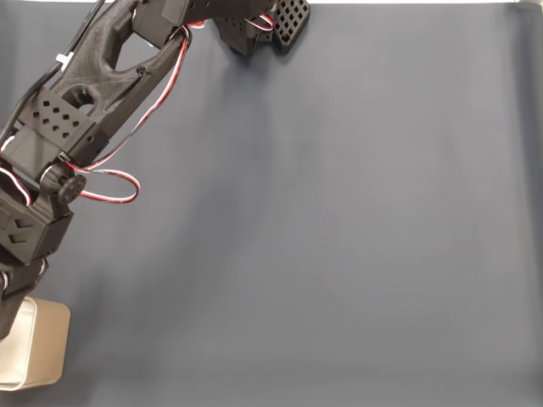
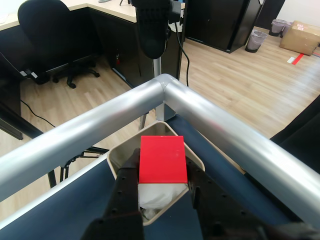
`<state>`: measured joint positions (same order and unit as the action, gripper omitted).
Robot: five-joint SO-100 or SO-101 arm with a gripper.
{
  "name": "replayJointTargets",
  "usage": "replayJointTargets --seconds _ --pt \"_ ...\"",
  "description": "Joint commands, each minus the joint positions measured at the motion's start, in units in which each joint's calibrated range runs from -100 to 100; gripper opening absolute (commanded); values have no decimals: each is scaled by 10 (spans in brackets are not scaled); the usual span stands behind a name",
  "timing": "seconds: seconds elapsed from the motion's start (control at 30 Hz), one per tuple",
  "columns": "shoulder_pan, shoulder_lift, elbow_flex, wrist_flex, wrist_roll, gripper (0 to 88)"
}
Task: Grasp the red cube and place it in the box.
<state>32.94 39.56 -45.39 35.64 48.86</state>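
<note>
Jaws are clamped on the red cube (image 2: 162,159), one black finger (image 2: 127,172) on each side of it in the wrist view, so the gripper (image 2: 161,172) has it firmly pinched. Count-wise it's simple: one red cube, one box (image 2: 118,159), one arm. The cube sits right over the box's open top, with the white inside of the box showing below and beside it, so it's held above the box and not lying in it as far as I can tell.

In the fixed view the box (image 1: 42,346) is down in the bottom left corner of the dark blue table (image 1: 339,237), partly covered by the black arm (image 1: 76,119). The arm stretches from the top edge diagonally down to that left corner, with red, white and black wires (image 1: 127,182) looping off it.

Wrist view also shows two silver metal rails (image 2: 200,120) meeting at a corner just behind the box, plus one black office chair (image 2: 50,30) on the wooden floor (image 2: 250,75) further back.
</note>
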Motion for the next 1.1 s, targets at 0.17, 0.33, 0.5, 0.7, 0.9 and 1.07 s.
replayJointTargets --seconds 0.17,0.33,0.5,0.7,0.9,1.07 --pt "2 -59 -8 -11 4 0" --pt "1 -61 -8 -12 5 0" --pt "0 -63 -8 -11 5 1" --pt "-1 -70 5 -8 6 222" --pt "-1 -73 6 -9 0 344" --pt "-3 -75 7 -15 -3 373"
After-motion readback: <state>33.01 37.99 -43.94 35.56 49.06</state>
